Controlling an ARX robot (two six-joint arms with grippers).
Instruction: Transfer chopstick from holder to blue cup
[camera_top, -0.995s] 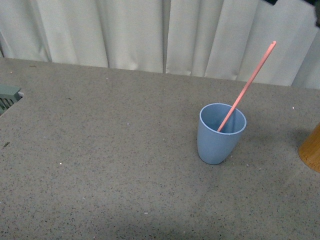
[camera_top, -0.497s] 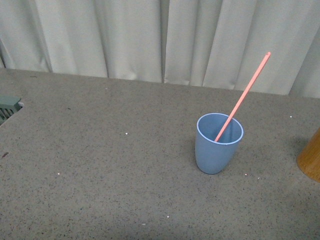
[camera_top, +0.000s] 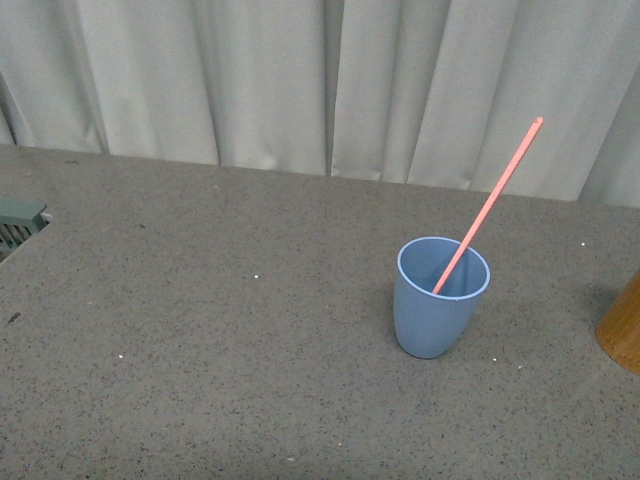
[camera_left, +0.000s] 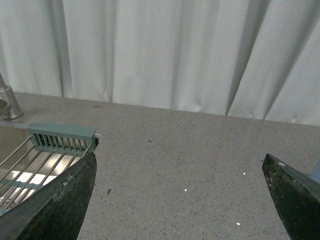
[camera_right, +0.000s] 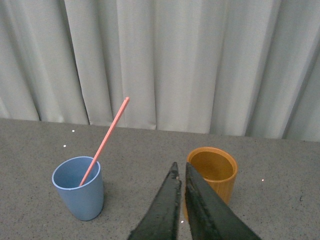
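Observation:
The blue cup (camera_top: 441, 297) stands upright on the grey speckled counter, right of centre. One salmon-pink chopstick (camera_top: 490, 205) leans in it, its top tilted up and to the right. The orange-brown wooden holder (camera_top: 622, 325) is cut off by the right edge. In the right wrist view the holder (camera_right: 212, 172) stands just behind my right gripper (camera_right: 180, 166), which is shut on nothing. The holder's inside looks bare. The cup (camera_right: 79, 195) and chopstick (camera_right: 107, 140) stand well to the side of this gripper. My left gripper (camera_left: 180, 157) is open over bare counter.
A sink with a wire rack (camera_left: 30, 165) and a grey-green slatted piece (camera_left: 61, 137) lies beside the left gripper. That piece (camera_top: 20, 215) also shows at the front view's left edge. A tap base (camera_left: 7, 102) stands behind the sink. A white curtain (camera_top: 320, 80) closes off the back.
A dark arm part at the top right corner one second ago has left the front view. The view has shifted a little. The chopstick still leans in the cup the same way.

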